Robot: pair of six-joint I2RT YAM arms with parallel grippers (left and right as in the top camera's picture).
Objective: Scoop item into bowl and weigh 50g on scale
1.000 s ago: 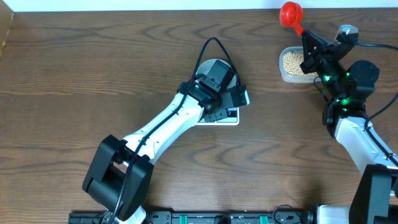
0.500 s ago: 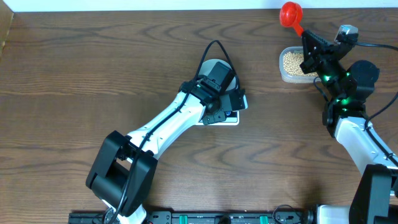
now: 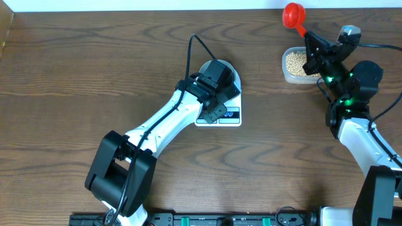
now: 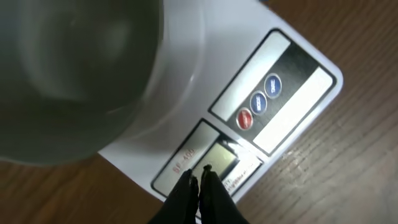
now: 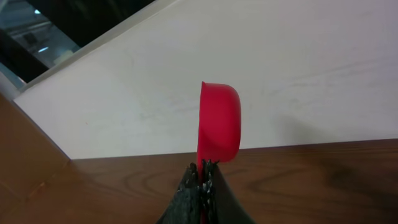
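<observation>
Over the front edge of the scale [image 4: 155, 165], the left gripper [image 4: 199, 180] hangs with its two fingers pressed together into a single point, holding nothing. The tip is just above the grey display [image 4: 219, 160], not the buttons.

Step in hand, as I judge it: switch on or zero the scale with the bowl [image 4: 74, 62] already on it. To do it well:
- aim at one button only; the red button [image 4: 244, 118] and the two blue ones sit close together in a row beside the display
- come straight down and press briefly, so the scale does not slide
- keep the wrist off the bowl rim, or the zero will be false
- lift clear before reading; the digits cannot be read from these views.

Right gripper [image 5: 202, 167] is clamped on the handle of the scoop [image 5: 219, 121], cup raised, near the far table edge above the clear container [image 3: 284, 72].

Beans [image 3: 295, 61]: small, round, pale yellow-beige, all lying in the container, well apart from the scale. The bowl is pale, round, and sits on the back part of the scale; its inside is blurred but shows no beans, so scooping is not yet started.
</observation>
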